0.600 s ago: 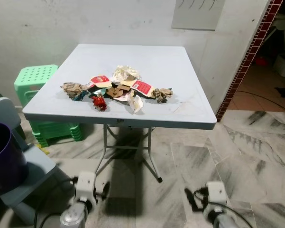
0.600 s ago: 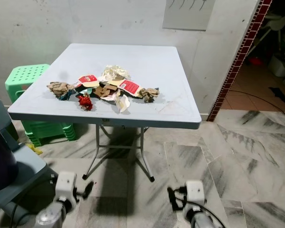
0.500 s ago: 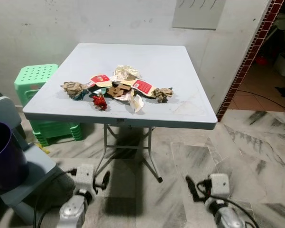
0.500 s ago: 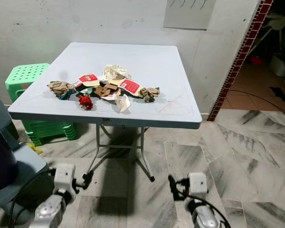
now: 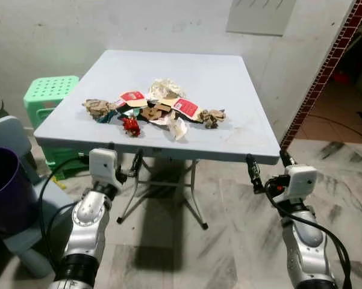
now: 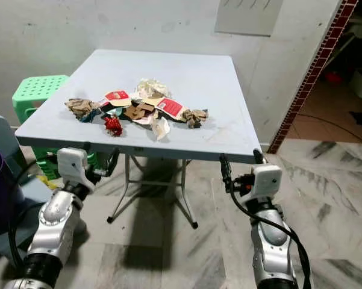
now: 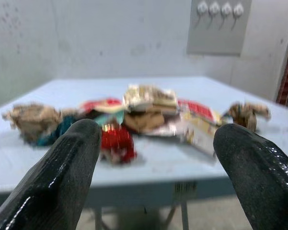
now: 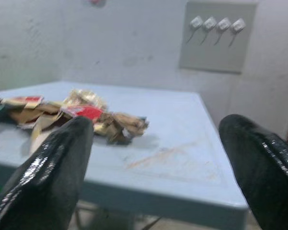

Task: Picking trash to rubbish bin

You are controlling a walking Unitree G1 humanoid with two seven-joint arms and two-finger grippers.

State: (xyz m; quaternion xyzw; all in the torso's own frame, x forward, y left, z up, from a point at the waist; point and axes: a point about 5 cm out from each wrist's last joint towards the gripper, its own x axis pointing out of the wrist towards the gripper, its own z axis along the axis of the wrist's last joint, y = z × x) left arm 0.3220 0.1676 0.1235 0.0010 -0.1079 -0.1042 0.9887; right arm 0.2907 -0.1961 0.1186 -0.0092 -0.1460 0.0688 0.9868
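Note:
A pile of trash (image 5: 158,110) lies near the front of a light blue folding table (image 5: 187,69): crumpled white paper (image 5: 165,88), red-and-white cartons, a red wrapper (image 5: 130,126), a brown paper wad (image 5: 95,108) on the left and a brownish wad (image 5: 212,117) on the right. My left gripper (image 5: 125,156) is raised just before the table's front edge, in front of the red wrapper, open and holding nothing. The right gripper (image 5: 268,164) hangs open at the table's front right corner. In the wrist views, both pairs of fingers (image 7: 72,163) (image 8: 62,158) stand wide apart, facing the pile.
A purple bin (image 5: 1,191) sits on a pale blue chair (image 5: 12,133) at my left. A green stool (image 5: 48,93) stands beside the table's left side. A wall runs behind, with a brick-trimmed doorway (image 5: 323,75) at right. Marble floor (image 5: 229,241) lies underneath.
Both arms have risen from just below the table top to a little above it. The camera has shifted slightly. The trash has not moved.

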